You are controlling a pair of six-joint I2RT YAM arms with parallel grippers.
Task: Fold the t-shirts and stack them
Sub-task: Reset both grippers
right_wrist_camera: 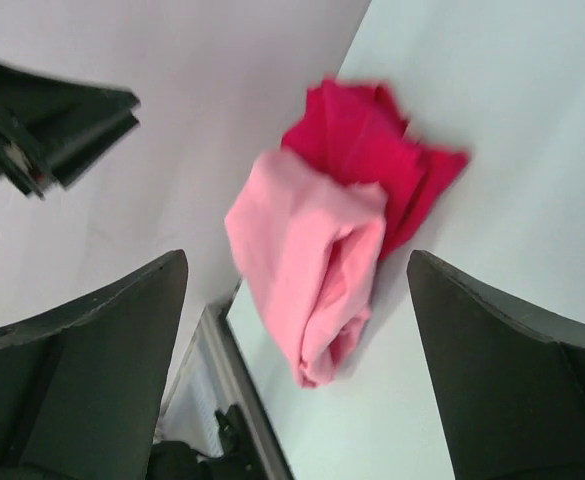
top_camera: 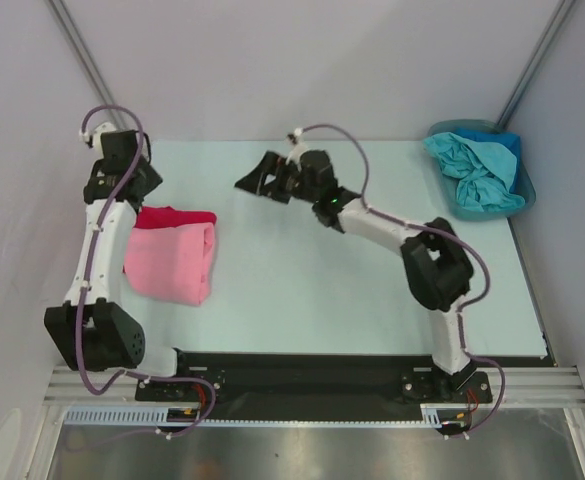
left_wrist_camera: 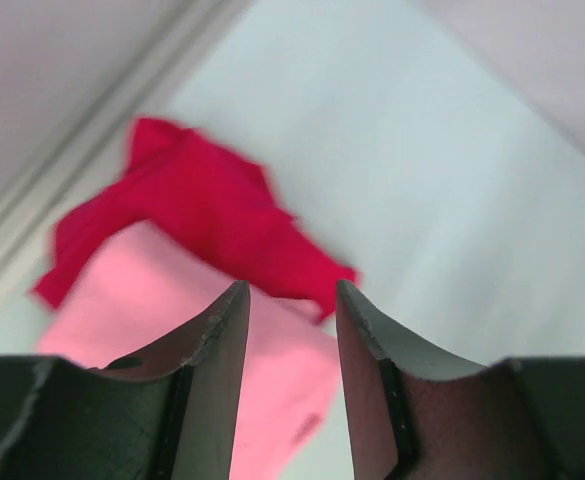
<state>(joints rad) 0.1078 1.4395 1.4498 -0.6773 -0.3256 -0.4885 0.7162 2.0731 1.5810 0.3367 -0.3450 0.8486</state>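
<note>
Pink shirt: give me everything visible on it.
The pink shirt is soft, plain light-pink cloth, folded into a thick, roughly rectangular bundle. In the top view it has a rounded fold along its right edge. It lies on the table at the left, on top of the red shirt, which sticks out from under its far edge. The left arm passes over its left edge in that view; contact cannot be told. Nothing grips it.

Pale table (top_camera: 302,290): folded t-shirts (top_camera: 172,262), blue bin (top_camera: 484,213)
</note>
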